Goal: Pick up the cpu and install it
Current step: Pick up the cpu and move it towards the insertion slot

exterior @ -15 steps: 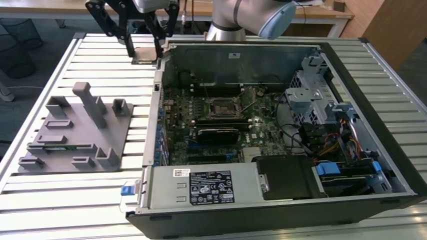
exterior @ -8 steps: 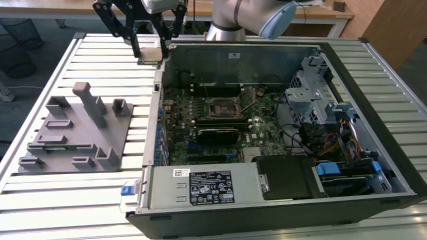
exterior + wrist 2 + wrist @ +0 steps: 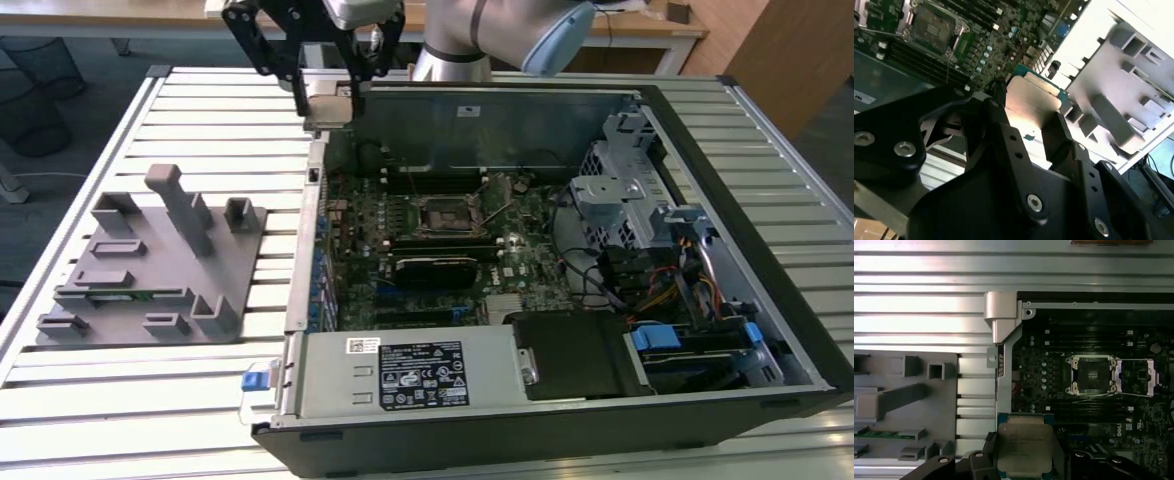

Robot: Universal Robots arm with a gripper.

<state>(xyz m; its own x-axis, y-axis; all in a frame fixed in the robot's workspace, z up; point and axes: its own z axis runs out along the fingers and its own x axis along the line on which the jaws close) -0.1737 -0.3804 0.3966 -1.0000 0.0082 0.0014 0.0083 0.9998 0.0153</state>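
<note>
My gripper (image 3: pixel 330 98) hangs above the back corner of the open computer case (image 3: pixel 534 260), on the exterior view's left, shut on the cpu (image 3: pixel 330 106). The cpu is a small flat square chip with a silver top. In both wrist views it sits between the black fingers (image 3: pixel 999 120), held by two opposite edges: cpu (image 3: pixel 1031 105), cpu (image 3: pixel 1024 447). The dark square socket frame (image 3: pixel 441 214) lies open on the green motherboard, well below and away from the chip. The socket frame (image 3: pixel 1093 375) and socket frame (image 3: pixel 931 25) appear in both wrist views too.
A grey plastic fixture (image 3: pixel 147 265) with upright posts lies on the slatted metal table (image 3: pixel 174 400) beside the case. Inside the case are a black heatsink block (image 3: pixel 434 268), a silver power supply (image 3: pixel 400 370) and a metal drive cage (image 3: pixel 627 190) with cables.
</note>
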